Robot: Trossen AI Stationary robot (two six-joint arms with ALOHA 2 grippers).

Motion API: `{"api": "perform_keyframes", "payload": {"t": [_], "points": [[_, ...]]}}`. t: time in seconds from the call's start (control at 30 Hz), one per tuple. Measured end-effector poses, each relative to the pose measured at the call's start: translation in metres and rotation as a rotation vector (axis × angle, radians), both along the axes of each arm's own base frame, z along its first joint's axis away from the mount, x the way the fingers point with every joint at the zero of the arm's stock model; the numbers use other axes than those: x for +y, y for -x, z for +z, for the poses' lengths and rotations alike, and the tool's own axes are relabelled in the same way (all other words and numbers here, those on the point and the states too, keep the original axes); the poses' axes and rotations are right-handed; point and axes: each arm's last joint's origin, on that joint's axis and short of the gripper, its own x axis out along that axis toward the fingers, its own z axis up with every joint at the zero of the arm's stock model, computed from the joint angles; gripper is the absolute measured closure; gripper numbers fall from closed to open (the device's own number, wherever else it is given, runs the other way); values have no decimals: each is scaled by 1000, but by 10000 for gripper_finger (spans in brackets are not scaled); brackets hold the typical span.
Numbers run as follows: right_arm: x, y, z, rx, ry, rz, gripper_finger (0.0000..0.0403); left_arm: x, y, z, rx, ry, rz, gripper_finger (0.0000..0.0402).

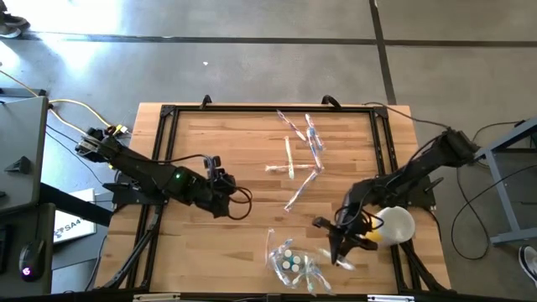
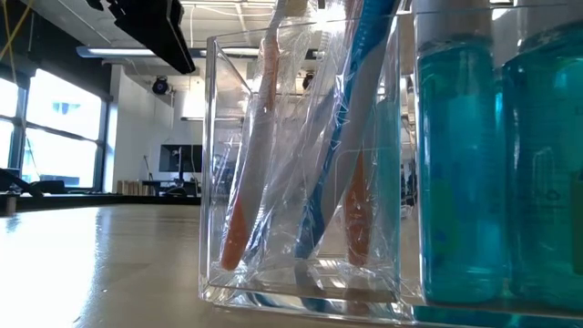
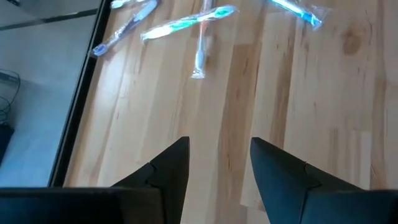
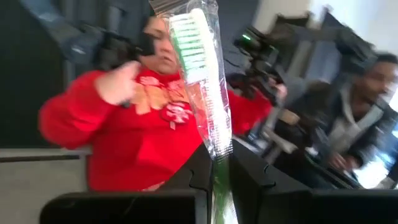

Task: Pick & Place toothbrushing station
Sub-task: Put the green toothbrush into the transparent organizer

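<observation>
Right gripper (image 4: 214, 177) sits at about 5 o'clock on the wooden table (image 1: 218, 143), fingers clamped on a wrapped toothbrush (image 4: 202, 74) with green-and-white bristles, head standing up clear of the fingers. Just beside it in the high view: a pale round cup-like object (image 1: 396, 225), kind unclear. At 6 o'clock, touching the near edge zone, a clear holder (image 2: 301, 164) with wrapped brushes standing tilted inside, orange- and blue-handled ones visible through the wall. Teal bottles (image 2: 496, 155) stand right against the holder, cut off at the frame edge.

Loose wrapped toothbrushes (image 1: 300, 159) lie scattered from centre toward 1 o'clock, some crossing; count unclear through glare.

Left gripper (image 3: 219, 171) hovers over bare wood at about 8 o'clock, fingers apart, holding nothing, well apart from the scatter.

Beyond the table, the right wrist view shows a person in a red top (image 4: 124, 137) and another person (image 4: 357, 124) seated, both blurred.
</observation>
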Motion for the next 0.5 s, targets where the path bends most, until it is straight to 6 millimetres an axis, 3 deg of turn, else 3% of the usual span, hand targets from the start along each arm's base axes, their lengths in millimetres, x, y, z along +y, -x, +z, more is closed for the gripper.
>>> {"api": "perform_keyframes", "payload": {"t": [0.17,0.5], "points": [[3,-12,-16,36,-17,45,378,-1,-2,1,-26,12,-5,239],[-10,-28,-36,123,-25,111,378,-1,-3,2,-35,17,-8,239]]}}
